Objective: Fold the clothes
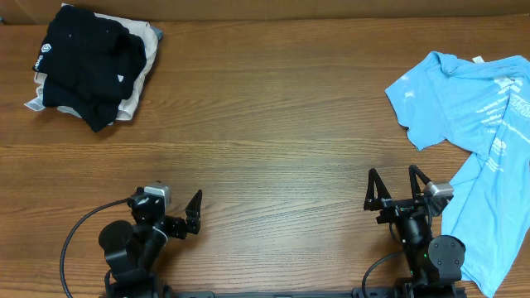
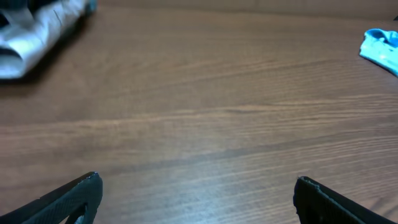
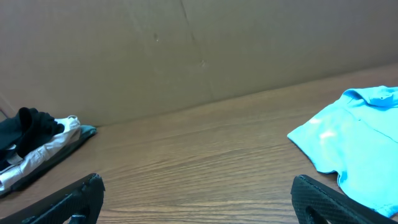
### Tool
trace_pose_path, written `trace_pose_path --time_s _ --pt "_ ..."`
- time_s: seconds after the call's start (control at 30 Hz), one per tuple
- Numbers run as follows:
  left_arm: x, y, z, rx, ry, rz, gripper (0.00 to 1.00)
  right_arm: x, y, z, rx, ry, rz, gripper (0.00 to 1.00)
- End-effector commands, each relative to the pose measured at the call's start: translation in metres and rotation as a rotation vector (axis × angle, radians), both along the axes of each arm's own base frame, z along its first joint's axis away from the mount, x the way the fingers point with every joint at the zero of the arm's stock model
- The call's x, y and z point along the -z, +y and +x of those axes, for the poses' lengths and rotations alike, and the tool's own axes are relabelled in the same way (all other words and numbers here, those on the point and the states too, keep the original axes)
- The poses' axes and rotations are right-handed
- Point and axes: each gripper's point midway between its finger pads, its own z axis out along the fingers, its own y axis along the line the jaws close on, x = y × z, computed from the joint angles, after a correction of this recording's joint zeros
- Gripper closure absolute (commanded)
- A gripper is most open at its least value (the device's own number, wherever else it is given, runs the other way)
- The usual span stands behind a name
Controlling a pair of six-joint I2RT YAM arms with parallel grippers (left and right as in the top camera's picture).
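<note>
A broad stretch of bare wooden table (image 1: pixel 265 124) lies open between two heaps of laundry. A crumpled black T-shirt (image 1: pixel 87 62) sits at the far-left corner on top of pale folded cloth (image 1: pixel 141 79). Light blue T-shirts (image 1: pixel 472 91) sprawl along the right side and run past the frame's right edge.

At the near edge, the left gripper (image 2: pixel 198 183) and the right gripper (image 1: pixel 392 184) both hang with jaws spread wide, holding nothing and well apart from the black shirt.

The overhead view shows one blue shirt trailing down just beside the right arm, and the black cable (image 1: pixel 70 240) looping by the left arm. All three views take in the brown cardboard wall (image 3: pixel 186 50) standing behind the table's far edge. The left wrist view catches just a corner of blue cloth at its right border and the pale layers at its upper left.

A small white logo (image 1: pixel 47 51) marks the black shirt and white print (image 1: pixel 505 108) crosses the blue ones, all too small to read
</note>
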Motion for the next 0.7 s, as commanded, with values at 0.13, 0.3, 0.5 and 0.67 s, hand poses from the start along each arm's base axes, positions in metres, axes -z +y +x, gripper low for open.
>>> trace_pose_path --time_s 0.13,0.3,0.5,0.67 --pt "-0.013 -0.010 0.005 0.037 -0.133 0.151 0.00 0.002 0.000 0.000 0.003 -0.005 0.000 0.00" --pt "-0.017 -0.012 0.007 0.015 -0.167 0.185 0.00 0.002 0.000 0.000 0.003 -0.005 0.000 0.00" --pt "-0.026 -0.004 0.009 -0.038 -0.215 0.202 0.00 0.002 0.000 0.000 0.003 -0.005 0.000 0.00" --pt "-0.046 -0.003 0.006 -0.053 -0.303 0.204 0.00 0.002 0.000 0.000 0.003 -0.005 0.000 0.00"
